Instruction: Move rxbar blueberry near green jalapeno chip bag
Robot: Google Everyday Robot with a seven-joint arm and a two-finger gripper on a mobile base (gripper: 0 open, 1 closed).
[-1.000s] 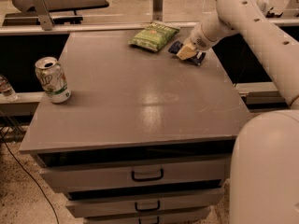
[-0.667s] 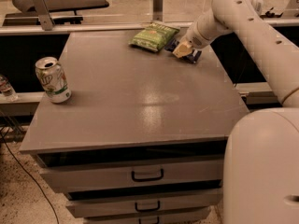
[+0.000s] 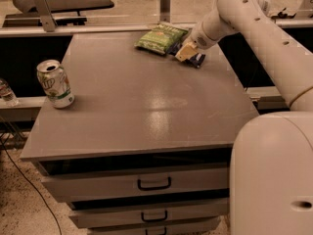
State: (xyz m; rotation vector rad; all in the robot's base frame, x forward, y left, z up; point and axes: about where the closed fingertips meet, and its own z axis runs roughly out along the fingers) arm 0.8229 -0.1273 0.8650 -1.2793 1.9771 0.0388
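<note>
The green jalapeno chip bag (image 3: 161, 37) lies at the far edge of the grey table (image 3: 146, 102), right of centre. The rxbar blueberry (image 3: 196, 59) is a dark-blue wrapper lying just right of the bag, mostly hidden under my gripper. My gripper (image 3: 185, 52) sits low at the bar, close beside the bag's right end, with its tan fingers (image 3: 184, 51) over the bar's left part. The white arm reaches in from the right.
A green-and-white soda can (image 3: 55, 83) stands upright near the table's left edge. Drawers with dark handles (image 3: 154, 184) are below the table front. The robot's white body (image 3: 274, 175) fills the lower right. A rail runs behind the table.
The gripper and the bar under it have shifted slightly left, closer to the chip bag. The can and the bag have not moved.
</note>
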